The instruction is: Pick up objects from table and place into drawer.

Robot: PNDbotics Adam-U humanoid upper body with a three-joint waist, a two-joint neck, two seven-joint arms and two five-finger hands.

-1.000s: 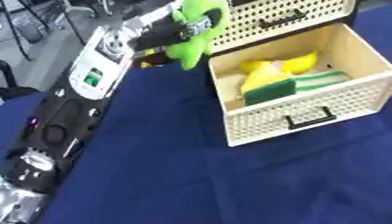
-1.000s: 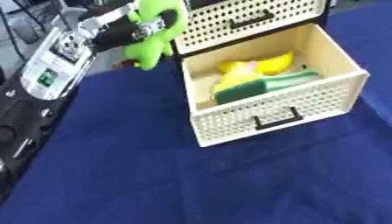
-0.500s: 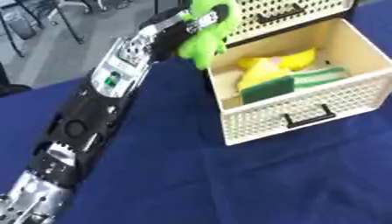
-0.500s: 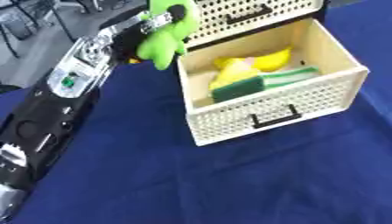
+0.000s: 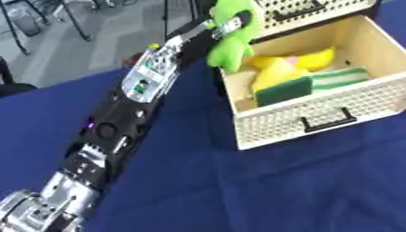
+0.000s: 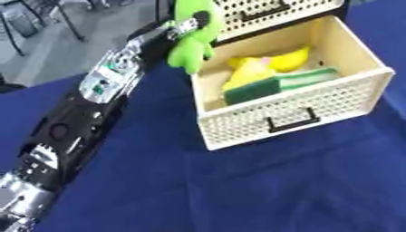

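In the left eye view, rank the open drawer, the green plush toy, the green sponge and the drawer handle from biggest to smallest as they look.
1. Open drawer
2. Green plush toy, held by the left hand
3. Green sponge, partly hidden in the drawer
4. Drawer handle

Left hand [image 5: 228, 25] gripping green toy [image 5: 231, 43], seemingly over open drawer's [image 5: 317, 113] corner.
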